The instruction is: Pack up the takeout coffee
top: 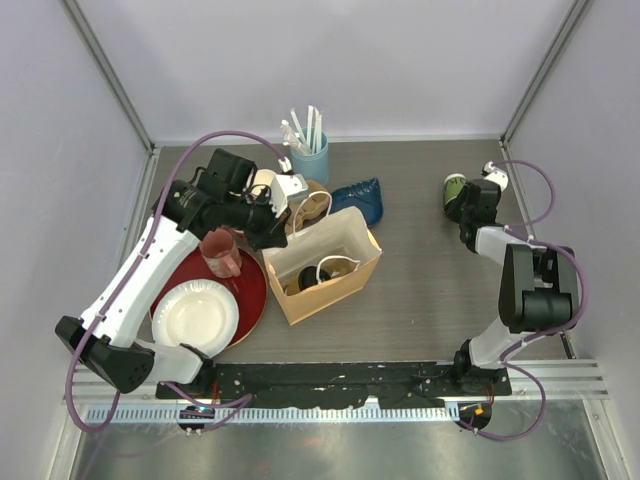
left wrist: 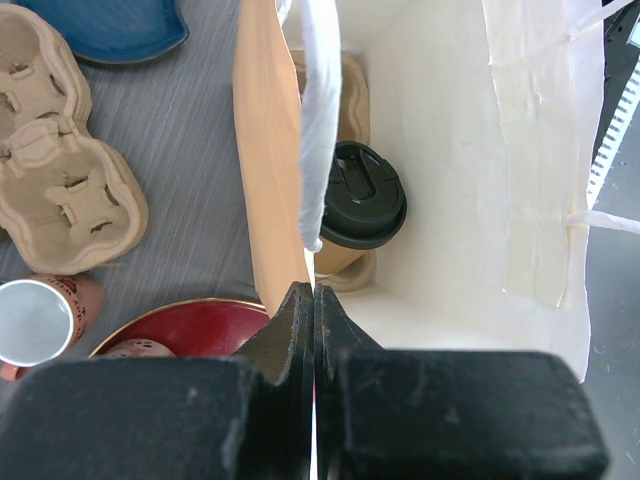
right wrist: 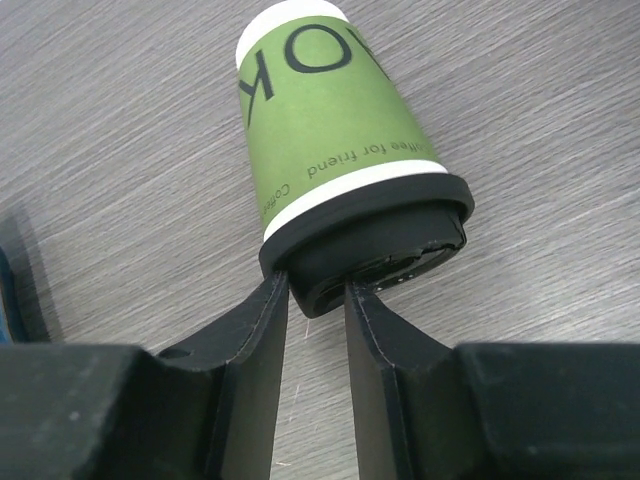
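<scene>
Top: paper bag [top: 325, 262] mid-table, mouth open. Green cup [top: 455, 187] on its side near far-right edge of table [top: 420, 290], bare wood around it. Right arm [top: 525, 285] stretched out to it, left arm [top: 150, 260] bent over bag.
Left wrist: left gripper [left wrist: 313, 300] clamped on bag rim. Brown cup [left wrist: 365, 195] inside, lid up.
Right wrist: right gripper [right wrist: 312, 300] tips closing on edge of green cup's lid [right wrist: 380, 240].

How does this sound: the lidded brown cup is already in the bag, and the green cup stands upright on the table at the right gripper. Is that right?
Not quite. The green cup is not upright: the right wrist view shows it lying on its side on the table, its black lid toward the right gripper. The lidded brown cup is in the bag, as you said.
</scene>
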{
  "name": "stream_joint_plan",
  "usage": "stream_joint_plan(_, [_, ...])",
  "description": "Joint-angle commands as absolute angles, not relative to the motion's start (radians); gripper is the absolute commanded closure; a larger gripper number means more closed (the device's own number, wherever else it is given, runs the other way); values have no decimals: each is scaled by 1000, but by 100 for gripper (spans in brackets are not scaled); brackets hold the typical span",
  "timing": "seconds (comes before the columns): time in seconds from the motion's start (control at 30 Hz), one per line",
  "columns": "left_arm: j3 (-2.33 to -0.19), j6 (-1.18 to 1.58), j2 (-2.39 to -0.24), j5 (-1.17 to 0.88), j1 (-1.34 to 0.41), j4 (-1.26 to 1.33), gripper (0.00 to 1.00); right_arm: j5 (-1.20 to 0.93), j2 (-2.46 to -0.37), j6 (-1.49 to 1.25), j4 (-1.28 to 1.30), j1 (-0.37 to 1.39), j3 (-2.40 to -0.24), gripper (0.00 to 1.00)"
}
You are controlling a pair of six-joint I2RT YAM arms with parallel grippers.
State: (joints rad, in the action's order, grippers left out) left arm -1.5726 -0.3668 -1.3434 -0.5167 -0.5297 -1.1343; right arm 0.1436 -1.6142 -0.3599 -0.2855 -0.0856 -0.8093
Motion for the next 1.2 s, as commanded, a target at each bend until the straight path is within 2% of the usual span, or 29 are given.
stream_joint_plan(0.0, [-1615,-356,-1335,-545,-526,-1117,100,135,-1632,-314,-347,-87,-838,66])
stream_joint_plan(0.3, [-1623,-354,-1339,-549,-526,-1121,100,132,-1651,-282,-380,-87,-834,73])
stream_joint_plan(0.6, [-1628,-356,-1344,-552,-526,-1121,100,115,-1628,-184,-350,-87,-831,95])
stream_joint_plan(0.7, [-1628,-356,-1341,-551,-526,-1123,100,118,-1609,-155,-318,-87,-833,99])
stream_joint_plan(1.17, [-1603,-341,-1319,-542,-528,-1111,100,98,-1422,-100,238,-78,-999,99])
